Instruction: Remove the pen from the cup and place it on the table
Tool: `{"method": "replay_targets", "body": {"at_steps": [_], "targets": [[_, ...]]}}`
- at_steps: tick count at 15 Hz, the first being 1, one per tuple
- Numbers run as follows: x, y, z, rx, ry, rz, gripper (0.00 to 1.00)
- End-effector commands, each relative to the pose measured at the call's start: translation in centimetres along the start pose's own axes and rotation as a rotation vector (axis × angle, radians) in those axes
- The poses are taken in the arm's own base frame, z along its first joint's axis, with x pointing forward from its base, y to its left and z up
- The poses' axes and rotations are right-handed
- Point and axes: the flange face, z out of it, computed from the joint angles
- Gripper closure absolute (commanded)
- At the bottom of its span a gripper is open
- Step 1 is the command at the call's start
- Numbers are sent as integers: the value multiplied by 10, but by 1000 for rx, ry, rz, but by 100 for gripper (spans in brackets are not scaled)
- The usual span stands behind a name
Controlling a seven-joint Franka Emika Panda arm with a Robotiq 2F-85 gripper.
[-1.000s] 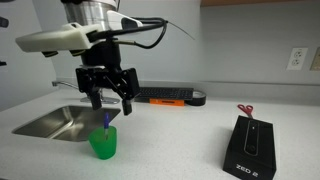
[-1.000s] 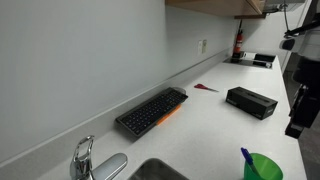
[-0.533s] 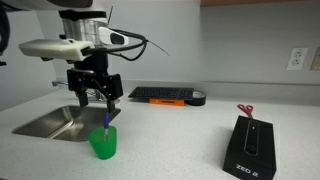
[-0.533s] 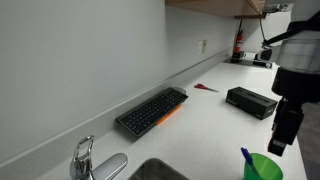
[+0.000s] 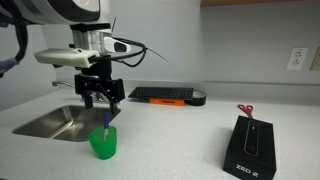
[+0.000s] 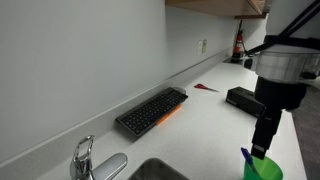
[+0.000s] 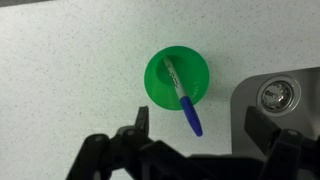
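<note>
The green cup (image 5: 103, 143) stands on the light countertop (image 5: 180, 140) beside the sink. The blue-purple pen (image 5: 107, 122) leans in it with its top sticking out. My gripper (image 5: 102, 98) hangs open just above the pen, holding nothing. In the wrist view the cup (image 7: 165, 88) is seen from above with the pen (image 7: 183, 98) lying across its rim, and my open fingers (image 7: 198, 127) flank the pen's blue end. In an exterior view the cup (image 6: 263, 169) and pen (image 6: 246, 155) sit at the bottom right under the gripper (image 6: 262, 135).
A steel sink (image 5: 55, 122) lies next to the cup; its drain shows in the wrist view (image 7: 277, 96). A keyboard (image 5: 160, 95), a black box (image 5: 249, 148) and red-handled scissors (image 5: 245, 110) sit farther along the counter. A faucet (image 6: 84, 157) stands by the wall.
The arm has swung toward the sink side and the gripper has come lower, from beside the cup to right over the pen. The cup and pen have not moved.
</note>
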Motion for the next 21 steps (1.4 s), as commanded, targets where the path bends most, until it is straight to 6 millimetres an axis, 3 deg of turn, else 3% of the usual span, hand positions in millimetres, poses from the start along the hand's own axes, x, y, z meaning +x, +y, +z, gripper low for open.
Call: {"method": "replay_targets", "body": {"at_steps": [1, 8, 9, 10, 19, 21], "targets": [[11, 1, 8, -9, 1, 33, 0], [28, -3, 27, -25, -5, 79, 0], [30, -3, 29, -25, -8, 82, 25], [32, -4, 30, -21, -12, 87, 26], [45, -8, 34, -12, -24, 102, 96], [44, -6, 31, -16, -24, 106, 100]]}}
